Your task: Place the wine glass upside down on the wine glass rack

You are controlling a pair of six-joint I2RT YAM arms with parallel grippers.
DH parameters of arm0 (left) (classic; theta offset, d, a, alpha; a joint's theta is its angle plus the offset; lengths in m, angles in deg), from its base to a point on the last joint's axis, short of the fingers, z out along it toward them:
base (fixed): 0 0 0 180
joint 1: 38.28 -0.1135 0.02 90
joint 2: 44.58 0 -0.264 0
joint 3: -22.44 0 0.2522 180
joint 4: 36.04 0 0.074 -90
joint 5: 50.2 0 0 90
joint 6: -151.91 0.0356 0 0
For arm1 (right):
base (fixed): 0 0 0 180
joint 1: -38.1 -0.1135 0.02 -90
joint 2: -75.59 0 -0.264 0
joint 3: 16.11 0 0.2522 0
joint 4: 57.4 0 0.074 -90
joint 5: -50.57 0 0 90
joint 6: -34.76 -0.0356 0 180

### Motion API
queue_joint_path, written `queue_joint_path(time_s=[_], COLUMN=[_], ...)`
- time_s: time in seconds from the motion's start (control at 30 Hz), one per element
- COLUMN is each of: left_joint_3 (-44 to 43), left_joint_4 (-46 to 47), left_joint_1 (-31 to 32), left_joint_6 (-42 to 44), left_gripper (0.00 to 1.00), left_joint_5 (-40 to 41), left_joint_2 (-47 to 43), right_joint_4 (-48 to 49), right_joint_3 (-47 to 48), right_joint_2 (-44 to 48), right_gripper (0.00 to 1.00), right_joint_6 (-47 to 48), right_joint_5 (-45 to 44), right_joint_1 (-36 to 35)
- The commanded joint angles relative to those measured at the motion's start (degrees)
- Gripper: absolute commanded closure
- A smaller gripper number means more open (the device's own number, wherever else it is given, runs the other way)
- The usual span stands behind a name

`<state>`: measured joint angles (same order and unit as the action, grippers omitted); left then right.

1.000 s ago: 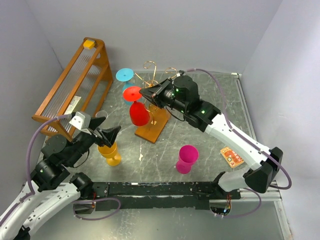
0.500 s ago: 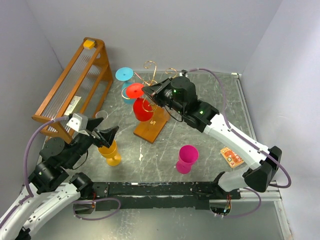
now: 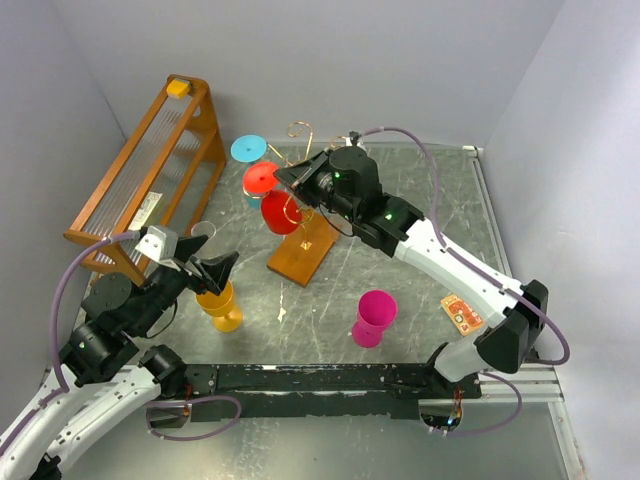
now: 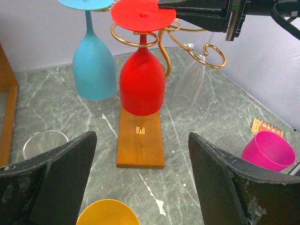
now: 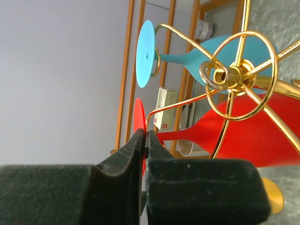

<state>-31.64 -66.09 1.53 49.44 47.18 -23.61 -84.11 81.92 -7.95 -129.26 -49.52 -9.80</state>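
A: Nearest the bases?
B: Left end effector (image 4: 143, 164), fingers spread wide, gripping nothing; poised over a yellow cup (image 3: 220, 305); further right on the bench (image 3: 420, 230), a pink cup (image 3: 374, 318), upright.
A: And mid-bench?
B: Rack (image 3: 305, 252) on its wooden base; red wine glass (image 4: 142, 86) hanging bowl-down, stem inside a gold loop, foot on top just above that loop; bowl clear of the base.
A: Held?
B: Yes; right end effector (image 5: 144, 140) pressed together on the rim of the red foot, reaching in from the right.
A: Beyond?
B: Blue glass (image 4: 95, 65) upside down on a neighbouring arm, just beside the red one; far left, a tall wooden frame (image 3: 150, 180) by the wall.
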Motion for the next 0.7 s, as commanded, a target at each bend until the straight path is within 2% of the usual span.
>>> queue_joint_path(time_s=[0.0,0.67], left_joint_3=[0.5,0.2], left_joint_4=[-0.3,-1.5], left_joint_1=[-0.5,-0.5], left_joint_6=[0.0,0.2], left_gripper=[0.1,0.11], left_joint_5=[0.7,2.0], left_joint_2=[0.4,0.8], right_joint_4=[2.6,4.8], right_joint_3=[2.3,3.3], right_joint_2=[-1.0,-3.3], right_gripper=[1.0,1.0], right_joint_6=[2.5,5.4], right_joint_5=[3.2,10.6], right_joint_1=[-0.5,-0.6])
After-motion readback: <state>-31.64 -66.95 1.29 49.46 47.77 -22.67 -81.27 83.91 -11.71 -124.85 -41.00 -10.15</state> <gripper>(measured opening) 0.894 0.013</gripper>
